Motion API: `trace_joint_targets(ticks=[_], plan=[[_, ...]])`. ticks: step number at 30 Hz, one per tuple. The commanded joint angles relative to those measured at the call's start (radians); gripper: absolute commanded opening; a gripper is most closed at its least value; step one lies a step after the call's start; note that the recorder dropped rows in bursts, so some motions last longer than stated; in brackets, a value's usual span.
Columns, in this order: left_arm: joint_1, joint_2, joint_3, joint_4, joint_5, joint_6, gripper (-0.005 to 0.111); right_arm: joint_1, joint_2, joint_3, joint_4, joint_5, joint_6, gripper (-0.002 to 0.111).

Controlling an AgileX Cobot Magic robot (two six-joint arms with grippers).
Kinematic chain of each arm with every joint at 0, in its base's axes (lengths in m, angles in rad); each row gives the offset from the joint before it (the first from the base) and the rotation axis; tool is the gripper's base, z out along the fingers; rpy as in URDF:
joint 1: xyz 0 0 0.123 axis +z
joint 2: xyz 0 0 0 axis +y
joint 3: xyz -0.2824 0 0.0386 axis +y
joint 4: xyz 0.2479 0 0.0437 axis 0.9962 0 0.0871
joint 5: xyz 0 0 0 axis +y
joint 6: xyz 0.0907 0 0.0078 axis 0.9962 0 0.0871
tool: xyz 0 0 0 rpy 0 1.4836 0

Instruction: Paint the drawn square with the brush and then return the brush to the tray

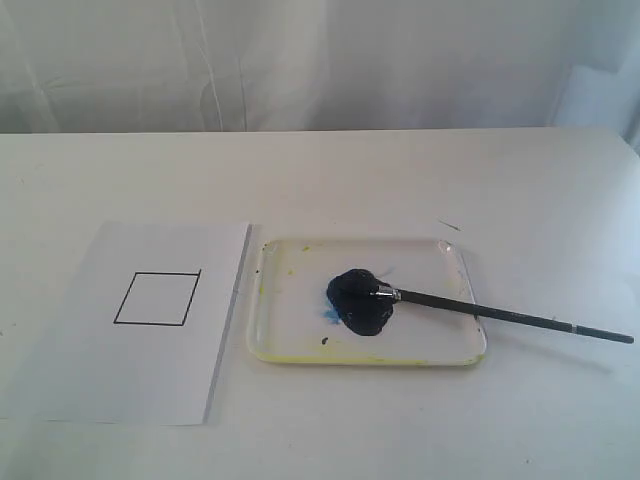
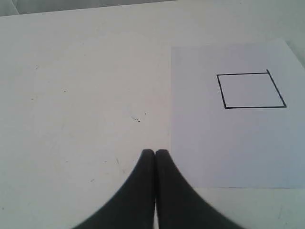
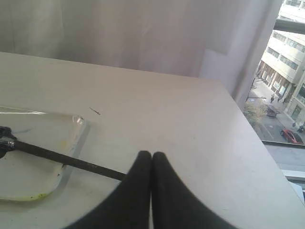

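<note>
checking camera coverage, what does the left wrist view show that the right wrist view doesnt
Only the left wrist view: the drawn square, unpainted, on its paper sheet, and the shut left pincer. Only the right wrist view: the brush lying across the rim of the tray, the shut right pincer, and a window onto a street. Both: the white table.

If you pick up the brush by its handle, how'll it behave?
The brush looks thin, probably light and stiff. Bristles sit in the paint blob, so it could drip. Resting across the tray rim, it might pivot.
</note>
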Motion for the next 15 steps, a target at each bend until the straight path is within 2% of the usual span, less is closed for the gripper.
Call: trace_joint_targets(ticks=[1, 11, 14, 15], plan=[[0.003, -0.005, 0.005, -0.003, 0.003, 0.0, 0.0, 0.002, -0.005, 0.005, -0.006, -0.019, 0.004, 0.0], [0.003, -0.005, 0.005, -0.003, -0.004, 0.0, 0.0, 0.002, -0.005, 0.005, -0.006, -0.056, 0.004, 0.0], [0.003, -0.005, 0.005, -0.053, -0.095, -0.049, 0.0, 0.002, -0.005, 0.005, 0.002, -0.111, 0.004, 0.0], [0.003, -0.005, 0.005, -0.102, -0.178, -0.089, 0.0, 0.002, -0.005, 0.005, 0.002, -0.161, 0.021, 0.0]])
